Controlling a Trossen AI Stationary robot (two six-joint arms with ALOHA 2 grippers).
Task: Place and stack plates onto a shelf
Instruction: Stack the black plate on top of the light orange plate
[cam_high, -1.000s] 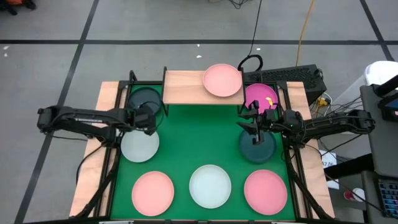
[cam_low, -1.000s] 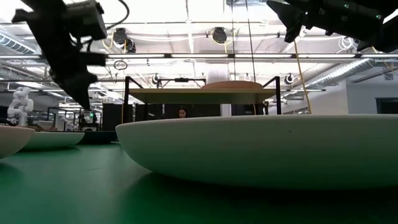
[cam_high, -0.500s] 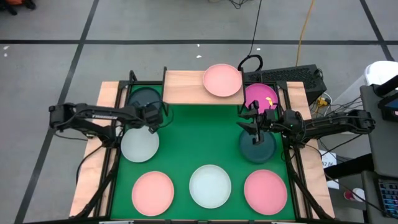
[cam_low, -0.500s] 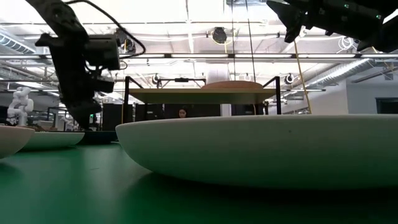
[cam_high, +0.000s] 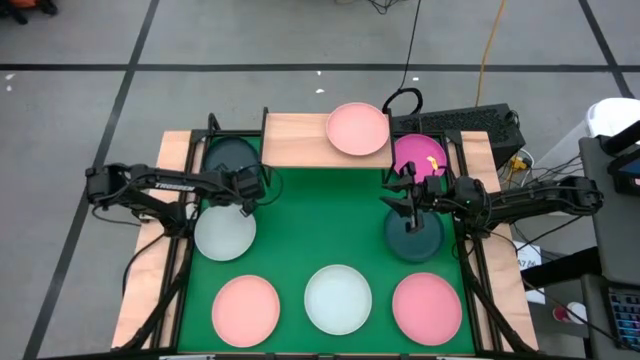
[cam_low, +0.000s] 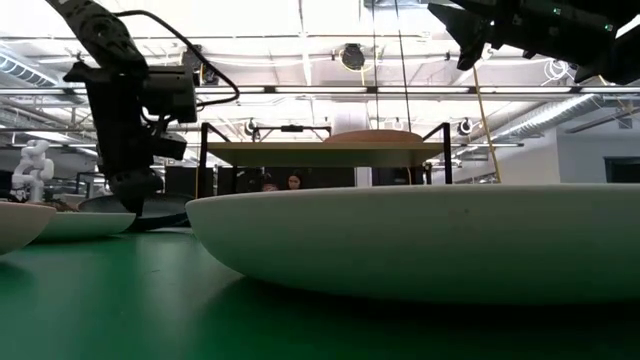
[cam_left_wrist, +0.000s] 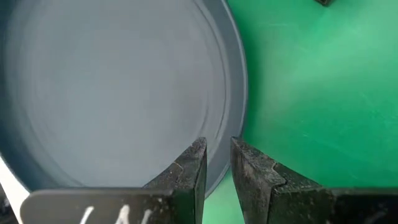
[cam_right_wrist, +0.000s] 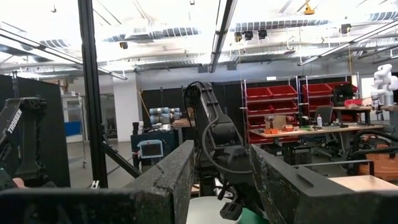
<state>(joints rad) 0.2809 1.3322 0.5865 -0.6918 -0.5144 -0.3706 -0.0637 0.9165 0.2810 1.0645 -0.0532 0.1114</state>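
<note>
Eight round shallow plates: one pale pink plate (cam_high: 358, 129) already on the light-wood shelf (cam_high: 295, 140). Left gripper (cam_left_wrist: 216, 163), fingers straddling the rim of the dark teal-grey plate (cam_high: 228, 157) beside the shelf, likely for lifting. Right gripper (cam_high: 397, 194) hovers, fingers spread, above the green tabletop (cam_high: 320, 225).

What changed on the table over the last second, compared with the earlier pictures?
The left gripper came almost straight down to the dark teal plate beside the shelf; its fingers now straddle that plate's rim, which looks slightly raised. The right gripper, open over another dark plate, did not move, nor did the other plates.
</note>
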